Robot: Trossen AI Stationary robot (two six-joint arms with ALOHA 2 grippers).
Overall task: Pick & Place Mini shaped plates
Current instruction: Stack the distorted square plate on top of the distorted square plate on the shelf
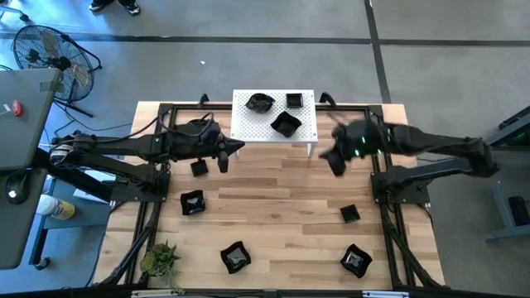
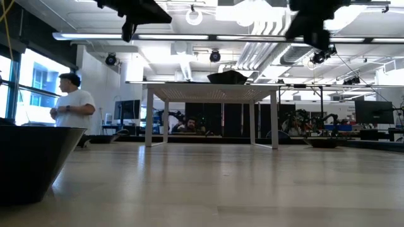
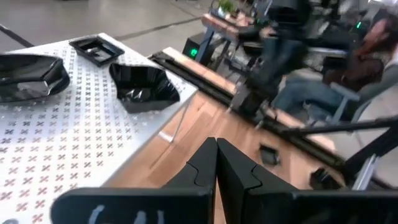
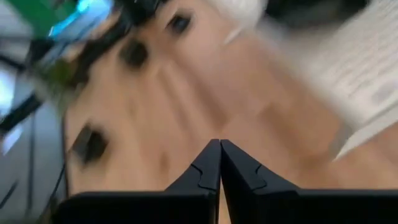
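Observation:
Three mini shaped plates, glossy black, rest on the white perforated rack (image 1: 248,128) at the table's far middle: a rounded one (image 1: 259,103), a square one (image 1: 294,100) and a wavy one (image 1: 286,124). Several more lie on the wood: (image 1: 199,168), (image 1: 192,202), (image 1: 236,257), (image 1: 350,213), (image 1: 356,261). My left gripper (image 1: 238,147) hangs shut and empty in the air by the rack's near left corner; its wrist view shows the closed fingertips (image 3: 216,143). My right gripper (image 1: 327,156) hangs shut and empty off the rack's near right corner, fingertips together (image 4: 219,144).
A small green plant (image 1: 160,259) stands at the near left corner. Black frame rails (image 1: 389,223) run along both table sides. The rack stands on short legs (image 2: 149,116). In the low view one plate (image 2: 31,157) sits close by, and a person (image 2: 72,107) stands beyond the table.

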